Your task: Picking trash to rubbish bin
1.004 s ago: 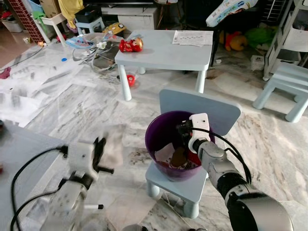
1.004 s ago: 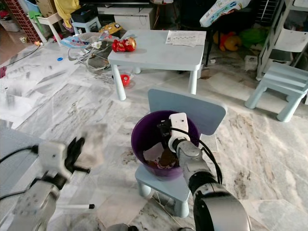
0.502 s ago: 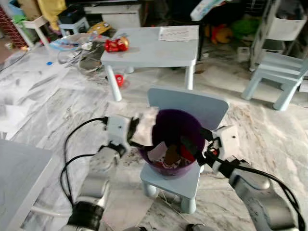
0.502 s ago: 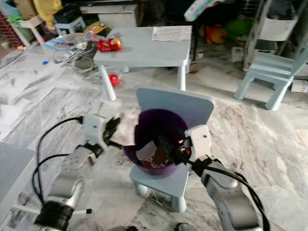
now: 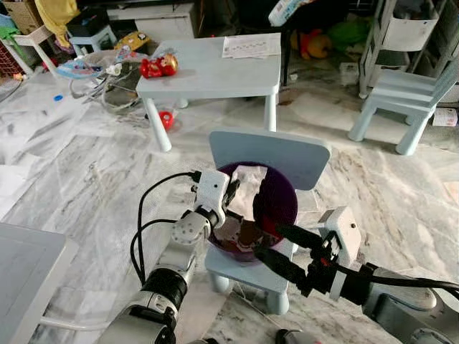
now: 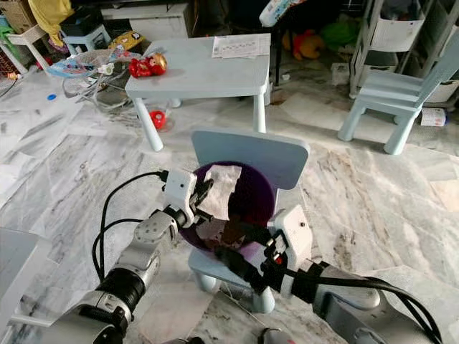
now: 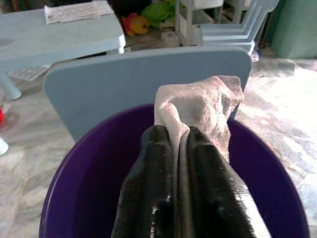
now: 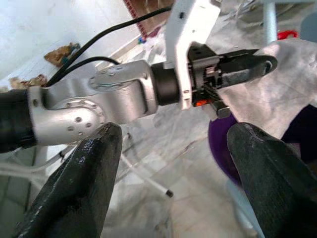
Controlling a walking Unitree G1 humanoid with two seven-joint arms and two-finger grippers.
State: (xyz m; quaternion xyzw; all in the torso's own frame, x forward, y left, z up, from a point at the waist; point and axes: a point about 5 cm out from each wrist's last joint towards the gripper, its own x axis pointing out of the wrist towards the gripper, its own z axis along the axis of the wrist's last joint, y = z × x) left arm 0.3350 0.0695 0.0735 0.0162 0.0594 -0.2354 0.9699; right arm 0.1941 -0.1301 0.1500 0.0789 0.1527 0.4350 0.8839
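Left gripper (image 7: 181, 134) is clamped on a crumpled white tissue (image 7: 200, 106), fingers pressed together with the tissue between them, held over the open mouth of the purple bin (image 5: 283, 204). The bin stands on the seat of a light blue child's chair (image 5: 269, 154) and contains scraps. Right gripper (image 5: 283, 247) sits just beside the bin's front, fingers spread wide apart, holding nothing.

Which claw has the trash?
The left claw, shut on the white tissue over the purple bin. The right claw is open and empty, beside the bin.
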